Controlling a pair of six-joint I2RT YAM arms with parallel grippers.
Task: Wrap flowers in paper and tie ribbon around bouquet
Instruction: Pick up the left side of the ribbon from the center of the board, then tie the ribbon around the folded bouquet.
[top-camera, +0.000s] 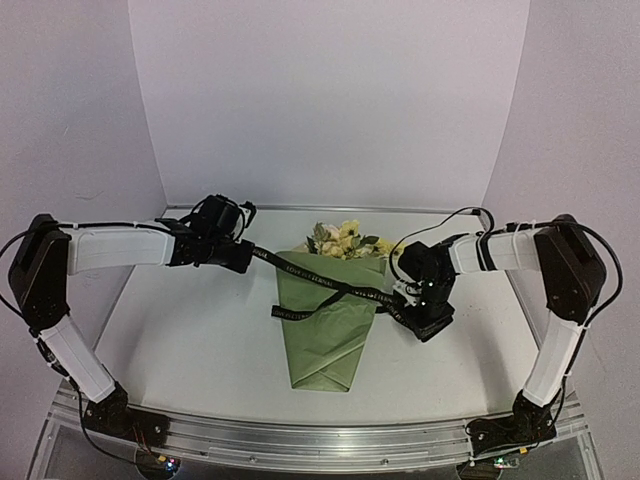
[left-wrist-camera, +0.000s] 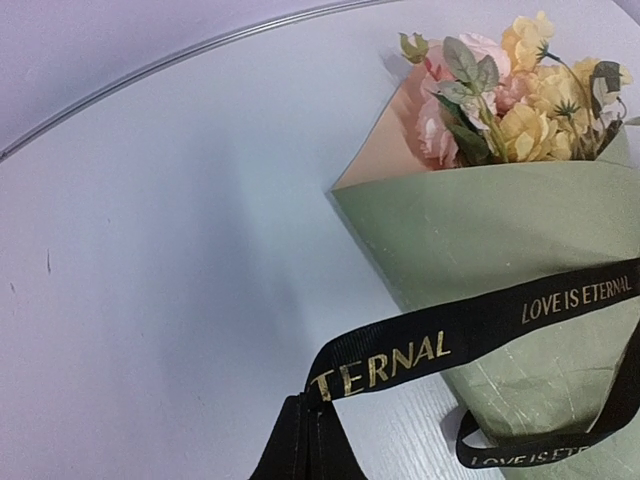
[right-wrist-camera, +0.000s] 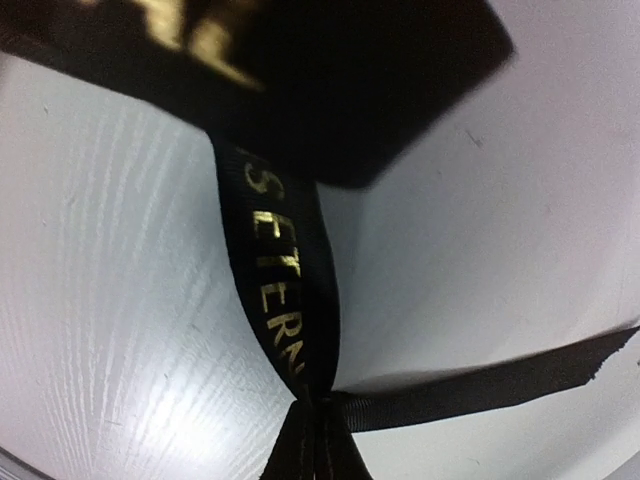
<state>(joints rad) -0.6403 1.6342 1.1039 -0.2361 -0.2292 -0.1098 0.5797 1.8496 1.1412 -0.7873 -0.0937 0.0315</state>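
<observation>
— Step?
— Tying. The bouquet (top-camera: 325, 325) lies mid-desk (top-camera: 180, 340). The left end effector (top-camera: 246, 258) and right end effector (top-camera: 410, 305) each pinch the ribbon (top-camera: 330, 281) across it.
— Next?
— You probably cross the ends. Keep tension.

Stems of the flowers (left-wrist-camera: 520, 110) vanish inside the paper (left-wrist-camera: 450, 230) cone — hidden in every view. On the left wrist view the bouquet (left-wrist-camera: 540, 220) runs off the right and bottom edges, and the ribbon (left-wrist-camera: 400, 360) ends at the bottom, where the left claw (top-camera: 246, 256) grips it in view. Right wrist view: a ribbon fold looms too close, a dark blur, its gold letters unreadable. From above, the right claw (top-camera: 408, 300) hides its own fingertips — ribbon lettering too small to read.
</observation>
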